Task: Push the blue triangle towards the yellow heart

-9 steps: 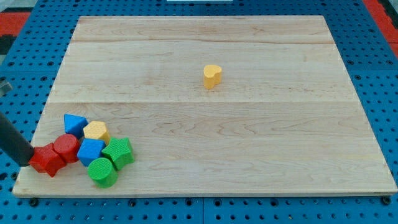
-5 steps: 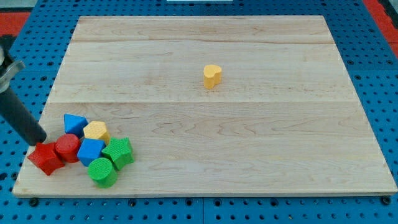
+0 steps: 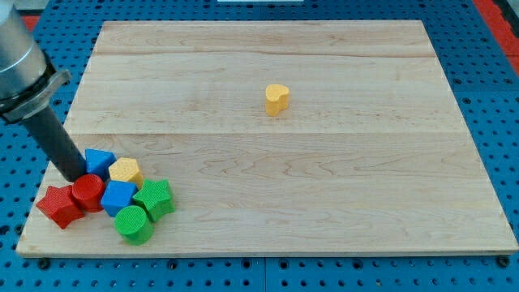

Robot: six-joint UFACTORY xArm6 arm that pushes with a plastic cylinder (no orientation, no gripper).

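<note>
Closest to the view's bottom sits a green cylinder (image 3: 134,224), with a green star-shaped block (image 3: 154,199) just above and to its right. To their left along the same low corner of the wooden board (image 3: 324,186) are a red star-like block (image 3: 59,206), a red cylinder (image 3: 87,192) and a blue cube-like block (image 3: 118,197), all bunched together and touching. Just behind them is a pale yellow block (image 3: 126,171), shape hard to make out.

The blue triangle (image 3: 99,161) is at the back left of this cluster, beside the yellow block and above the red cylinder. One corner seems to point toward the view's right, though its long axis is not clear from here.

My tip (image 3: 75,175) is down on the board right at the triangle's left side, touching or nearly so; the bare rod (image 3: 57,143) slants up toward the view's top left and grips nothing.

Well apart, toward the view's upper middle, the yellow heart (image 3: 276,98) stands alone.
</note>
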